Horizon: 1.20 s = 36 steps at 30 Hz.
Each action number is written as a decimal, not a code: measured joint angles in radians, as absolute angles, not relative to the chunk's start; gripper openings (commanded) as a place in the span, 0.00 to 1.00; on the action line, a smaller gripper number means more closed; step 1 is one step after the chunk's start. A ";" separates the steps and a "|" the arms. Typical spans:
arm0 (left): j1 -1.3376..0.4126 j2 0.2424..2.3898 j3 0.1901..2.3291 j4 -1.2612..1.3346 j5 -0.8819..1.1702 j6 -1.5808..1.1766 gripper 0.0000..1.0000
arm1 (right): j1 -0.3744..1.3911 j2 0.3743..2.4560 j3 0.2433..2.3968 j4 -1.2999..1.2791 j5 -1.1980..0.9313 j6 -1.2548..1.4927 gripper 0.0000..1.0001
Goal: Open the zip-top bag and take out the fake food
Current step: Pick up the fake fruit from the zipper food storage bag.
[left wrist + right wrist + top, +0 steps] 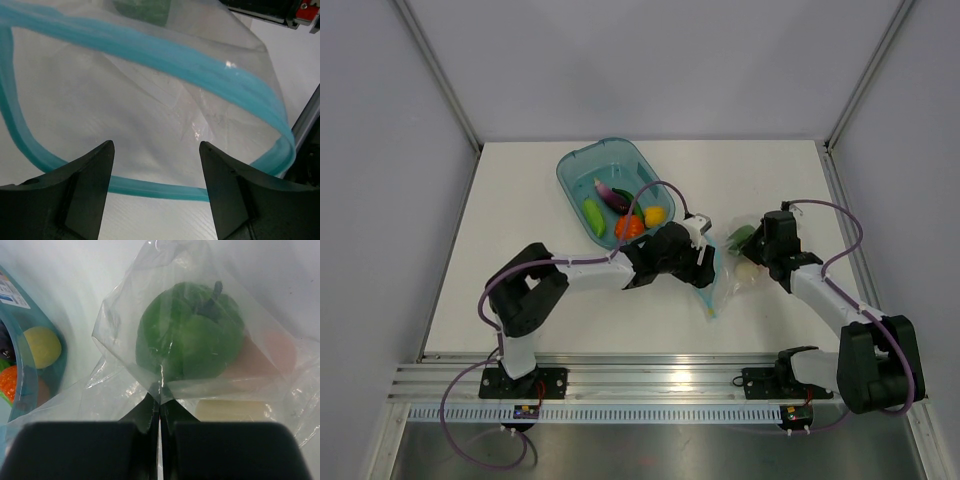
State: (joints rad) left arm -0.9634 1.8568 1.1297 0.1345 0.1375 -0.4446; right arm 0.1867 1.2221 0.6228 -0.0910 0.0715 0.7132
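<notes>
The zip-top bag [728,280] lies right of centre, its teal zip strip [165,60] spread in a wide loop. My left gripper [706,262] is at that mouth and open; in the left wrist view the gripper [156,146] has nothing between its fingers, and the lower strip runs across beneath them. My right gripper [758,252] is shut on a fold of the bag [160,396]. Inside the bag [125,335] are a green pepper [192,337], a whitish piece [232,410] and a pale pink piece [275,352]. More fake food [620,212] lies in the tub.
A teal tub [582,160] stands at the back centre holding an eggplant [612,194], cucumber [593,217], orange-red piece [629,227] and lemon [655,215]. The tub's rim [35,320] shows at the left of the right wrist view.
</notes>
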 measured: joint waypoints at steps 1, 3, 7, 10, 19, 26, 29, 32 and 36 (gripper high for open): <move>-0.963 1.860 1.130 0.137 0.135 -0.445 0.73 | 0.188 1.222 0.620 -0.086 0.062 0.714 0.07; -0.963 1.864 1.130 0.148 0.130 -0.445 0.73 | 0.192 1.222 0.618 -0.081 0.056 0.717 0.15; -0.963 1.872 1.131 0.167 0.125 -0.445 0.73 | 0.194 1.224 0.620 -0.080 0.048 0.712 0.40; -0.963 1.890 1.133 0.181 0.123 -0.445 0.73 | 0.195 1.224 0.629 -0.097 0.064 0.707 0.52; -0.960 1.947 1.137 0.182 0.119 -0.451 0.74 | 0.195 1.150 0.635 -0.173 0.184 0.691 0.53; -0.960 1.949 1.137 0.183 0.109 -0.454 0.73 | 0.195 1.112 0.637 -0.223 0.298 0.680 0.49; -0.957 1.949 1.137 0.185 0.100 -0.455 0.74 | 0.195 1.123 0.639 -0.242 0.334 0.683 0.47; -0.955 1.949 1.137 0.195 0.098 -0.459 0.74 | 0.195 1.178 0.647 -0.245 0.351 0.692 0.47; -0.953 1.949 1.136 0.220 0.099 -0.465 0.75 | 0.195 1.265 0.648 -0.244 0.347 0.704 0.46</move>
